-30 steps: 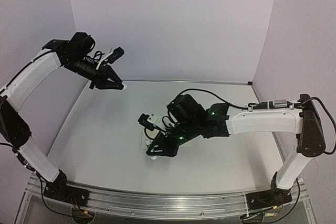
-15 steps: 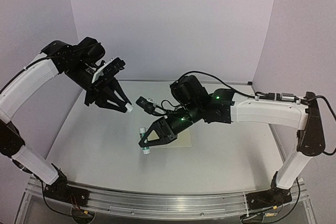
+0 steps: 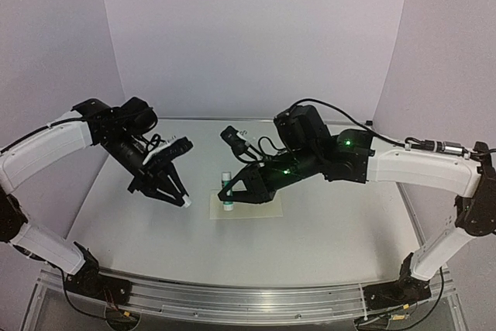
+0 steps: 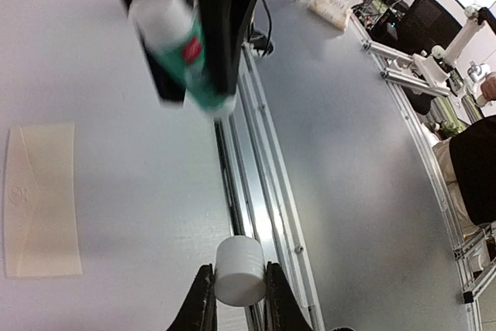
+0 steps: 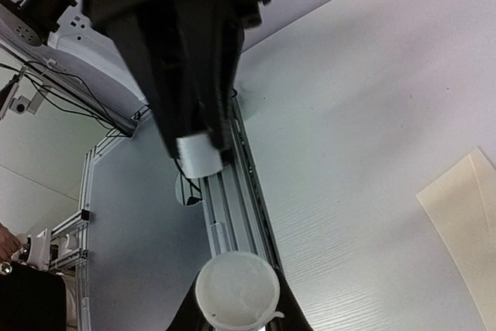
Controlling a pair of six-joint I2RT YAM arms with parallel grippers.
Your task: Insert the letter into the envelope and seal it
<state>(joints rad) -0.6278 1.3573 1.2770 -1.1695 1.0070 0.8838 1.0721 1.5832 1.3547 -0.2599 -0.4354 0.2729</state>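
readable text: none | green-and-white plastic glue-stick tube (image 4: 180, 56): red patch (image 4: 191, 49) on its label, possibly a logo, too blurred to read

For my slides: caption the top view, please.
Left hand grips a white cap; right hand holds a glue stick near the cream envelope.

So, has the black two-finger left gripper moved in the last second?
Yes: left gripper came forward from the table's back edge toward the pale cream paper envelope.

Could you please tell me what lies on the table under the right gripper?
The cream envelope lies flat beneath the right gripper, which holds a glue stick over it. The gripper hides part of it; the letter is not visible.
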